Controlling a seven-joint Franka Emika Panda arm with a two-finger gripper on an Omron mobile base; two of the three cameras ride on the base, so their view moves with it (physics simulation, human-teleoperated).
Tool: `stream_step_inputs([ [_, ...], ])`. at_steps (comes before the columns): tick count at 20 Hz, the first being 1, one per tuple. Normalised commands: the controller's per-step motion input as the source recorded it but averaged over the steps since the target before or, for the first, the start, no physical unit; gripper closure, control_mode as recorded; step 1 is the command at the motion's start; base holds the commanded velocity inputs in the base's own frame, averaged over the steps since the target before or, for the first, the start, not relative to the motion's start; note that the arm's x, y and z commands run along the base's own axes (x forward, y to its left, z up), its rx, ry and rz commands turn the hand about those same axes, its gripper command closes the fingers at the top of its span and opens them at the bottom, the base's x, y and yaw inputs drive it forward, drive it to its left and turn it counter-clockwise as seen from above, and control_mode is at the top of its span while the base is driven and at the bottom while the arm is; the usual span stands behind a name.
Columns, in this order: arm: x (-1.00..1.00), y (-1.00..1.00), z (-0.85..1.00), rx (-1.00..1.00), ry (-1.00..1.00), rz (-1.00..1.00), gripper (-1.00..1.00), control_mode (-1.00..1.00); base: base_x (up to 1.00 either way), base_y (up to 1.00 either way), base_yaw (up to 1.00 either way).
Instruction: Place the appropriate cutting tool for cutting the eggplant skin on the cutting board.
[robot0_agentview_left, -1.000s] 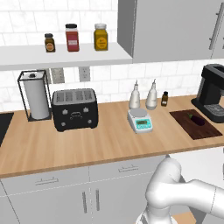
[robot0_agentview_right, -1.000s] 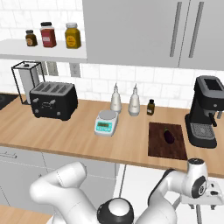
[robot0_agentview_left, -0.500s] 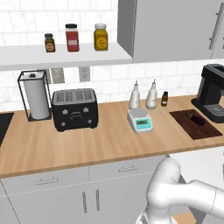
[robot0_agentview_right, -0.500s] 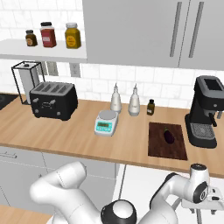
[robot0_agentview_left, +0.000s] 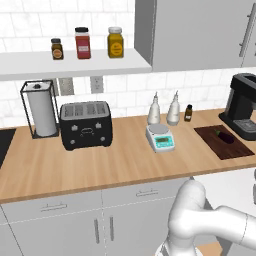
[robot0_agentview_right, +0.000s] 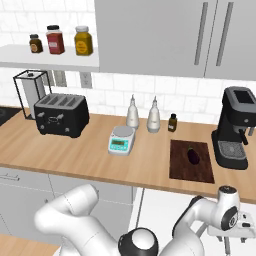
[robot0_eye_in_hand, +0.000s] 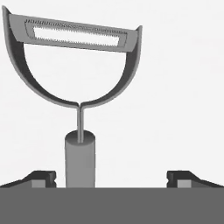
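The cutting tool (robot0_eye_in_hand: 79, 109) is a Y-shaped peeler with a slotted blade, lying on a pale flat surface in the hand view. Its round handle points toward me. My gripper (robot0_eye_in_hand: 111, 178) is open, and the handle sits between the fingertips (robot0_eye_in_hand: 43, 177), nearer the left one and touching neither. In the right base view the gripper (robot0_agentview_right: 235, 232) hangs low, below the counter's front edge at the right. The dark cutting board (robot0_agentview_right: 191, 162) (robot0_agentview_left: 223, 141) lies on the counter by the coffee machine. The small dark eggplant (robot0_agentview_right: 193, 155) (robot0_agentview_left: 226, 137) rests on it.
A black coffee machine (robot0_agentview_right: 234, 127) stands right of the board. A small scale (robot0_agentview_right: 121, 140), two pale bottles (robot0_agentview_right: 132, 113) and a little brown bottle (robot0_agentview_right: 172, 122) are mid-counter. The black toaster (robot0_agentview_right: 61, 115) and a paper towel holder (robot0_agentview_left: 39, 107) stand at the left.
In the right base view my hand has sunk slightly lower in front of the counter. The jaws have stayed open and nothing on the counter has moved.
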Motion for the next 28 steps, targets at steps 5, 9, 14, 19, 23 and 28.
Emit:
stream_step_inputs([
  [5,-0.22,-0.03,-0.26,0.0,0.0,0.0,1.0,-1.0,0.0,0.0,0.0],
  [9,-0.62,-0.01,-0.33,0.0,-0.02,0.01,1.0,-1.0,0.0,0.0,0.0],
  [14,-0.57,-0.02,-0.25,0.0,-0.04,0.0,1.0,-1.0,0.0,0.0,0.0],
  [19,-0.04,0.01,0.14,0.0,-0.04,0.01,1.0,-1.0,0.0,0.0,0.0],
  [23,0.0,0.12,0.85,0.0,-0.02,0.01,1.0,-1.0,0.0,0.0,0.0],
  [28,-0.16,0.45,1.0,0.0,0.0,0.05,1.0,-1.0,0.0,0.0,0.0],
])
